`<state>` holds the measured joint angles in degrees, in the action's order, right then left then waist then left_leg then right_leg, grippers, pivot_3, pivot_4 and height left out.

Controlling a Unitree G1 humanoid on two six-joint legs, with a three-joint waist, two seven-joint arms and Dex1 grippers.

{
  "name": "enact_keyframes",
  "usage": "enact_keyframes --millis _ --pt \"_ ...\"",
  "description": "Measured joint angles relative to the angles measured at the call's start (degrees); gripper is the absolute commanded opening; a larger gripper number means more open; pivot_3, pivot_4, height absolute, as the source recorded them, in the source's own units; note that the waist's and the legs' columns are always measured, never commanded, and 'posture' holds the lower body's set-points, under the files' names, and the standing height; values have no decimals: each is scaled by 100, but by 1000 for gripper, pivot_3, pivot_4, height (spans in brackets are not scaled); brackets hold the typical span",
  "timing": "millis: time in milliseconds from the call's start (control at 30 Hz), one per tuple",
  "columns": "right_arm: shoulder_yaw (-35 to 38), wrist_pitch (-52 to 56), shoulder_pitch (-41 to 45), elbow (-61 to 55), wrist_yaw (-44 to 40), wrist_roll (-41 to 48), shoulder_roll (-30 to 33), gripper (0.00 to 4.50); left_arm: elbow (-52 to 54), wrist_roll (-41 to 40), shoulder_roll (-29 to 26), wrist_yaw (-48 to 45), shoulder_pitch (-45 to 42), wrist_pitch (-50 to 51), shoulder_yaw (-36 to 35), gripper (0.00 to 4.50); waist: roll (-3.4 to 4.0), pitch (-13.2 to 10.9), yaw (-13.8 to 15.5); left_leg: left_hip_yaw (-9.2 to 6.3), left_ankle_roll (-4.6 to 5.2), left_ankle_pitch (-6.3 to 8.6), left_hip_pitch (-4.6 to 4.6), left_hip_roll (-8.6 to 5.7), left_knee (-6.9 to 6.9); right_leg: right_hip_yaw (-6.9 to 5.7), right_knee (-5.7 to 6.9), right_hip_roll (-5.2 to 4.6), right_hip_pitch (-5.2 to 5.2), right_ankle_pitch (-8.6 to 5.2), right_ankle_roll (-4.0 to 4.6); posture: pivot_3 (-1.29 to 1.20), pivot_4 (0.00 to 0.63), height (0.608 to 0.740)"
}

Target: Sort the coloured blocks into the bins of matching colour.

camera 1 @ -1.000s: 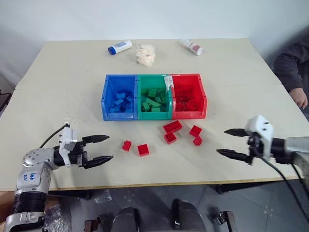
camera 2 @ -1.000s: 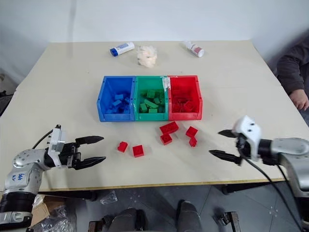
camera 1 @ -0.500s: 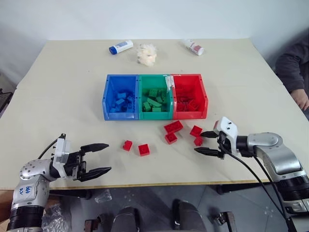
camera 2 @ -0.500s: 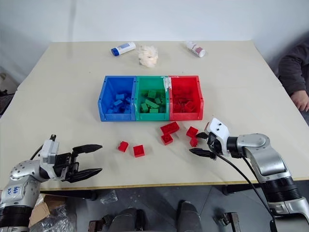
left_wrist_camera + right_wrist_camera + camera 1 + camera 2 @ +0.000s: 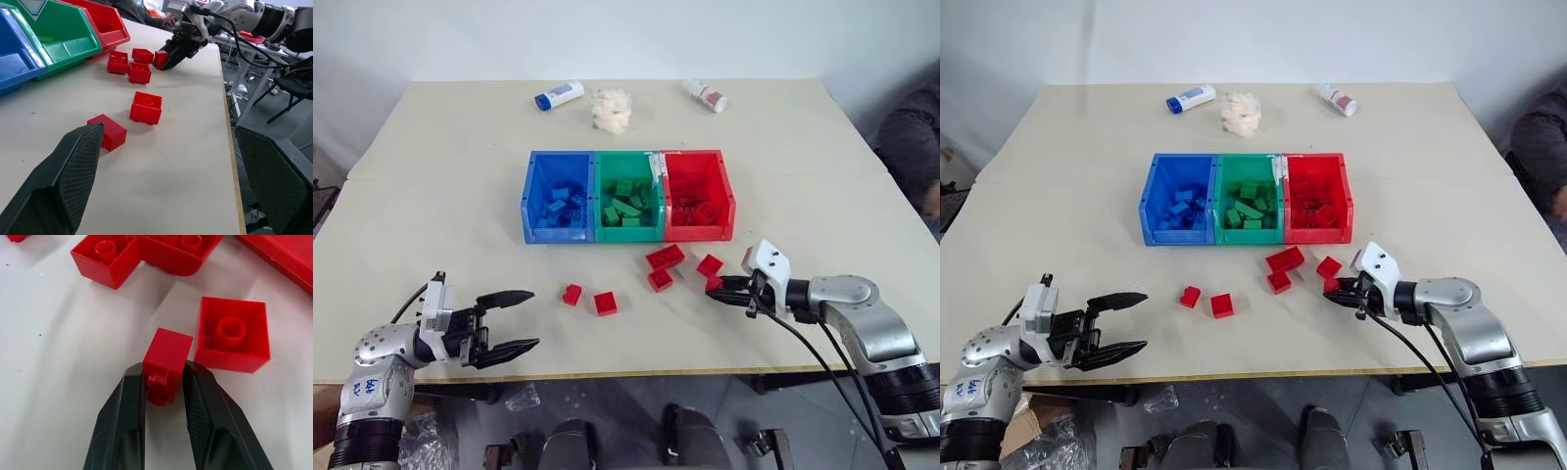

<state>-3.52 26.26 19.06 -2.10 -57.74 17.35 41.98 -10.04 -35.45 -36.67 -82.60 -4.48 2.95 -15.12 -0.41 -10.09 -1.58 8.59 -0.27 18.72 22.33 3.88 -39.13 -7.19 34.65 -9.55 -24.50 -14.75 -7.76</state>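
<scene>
Right tool [image 5: 165, 382], wide a second ago, has moved in and now pinches a small red block [image 5: 166, 361] on the bench [image 5: 460, 186], in front of the red bin [image 5: 697, 194]; pick secured, lift pending; left tool [image 5: 516, 321] wide, empty.

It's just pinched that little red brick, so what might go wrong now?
The right tool is shut on the small red block by one end only, so it might twist or slip out when lifted. Another red block lies very close and could get nudged. On the way to the red bin, a drop could land it elsewhere.
</scene>
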Motion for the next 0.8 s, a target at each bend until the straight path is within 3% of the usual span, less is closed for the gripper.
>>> enact_keyframes --millis 200,300,567,800 --pt "396 263 116 -392 131 244 25 727 -214 3 0 -16 -199 -25 1 4500 0 0 -5 0 0 0 0 0 0 0 0 0 0 0 0 0 150 740" --pt "406 418 778 -233 326 239 -15 727 -271 10 10 -20 -311 -59 28 4500 0 0 -31 3 -1 -1 -1 0 0 4 6 0 -4 0 0 0 150 740" --pt "193 -511 2889 2360 1014 -455 -941 727 -530 52 61 -32 -589 -322 38 4500 0 0 -36 7 0 0 3 -1 2 -1 5 1 -7 0 2 0 150 740" --pt "102 -1228 3533 3698 1101 -797 -1373 2987 -744 70 61 -60 -788 -554 30 4500 2 -1 -67 9 -1 -1 6 0 1 -1 7 1 -9 1 2 0 150 740"
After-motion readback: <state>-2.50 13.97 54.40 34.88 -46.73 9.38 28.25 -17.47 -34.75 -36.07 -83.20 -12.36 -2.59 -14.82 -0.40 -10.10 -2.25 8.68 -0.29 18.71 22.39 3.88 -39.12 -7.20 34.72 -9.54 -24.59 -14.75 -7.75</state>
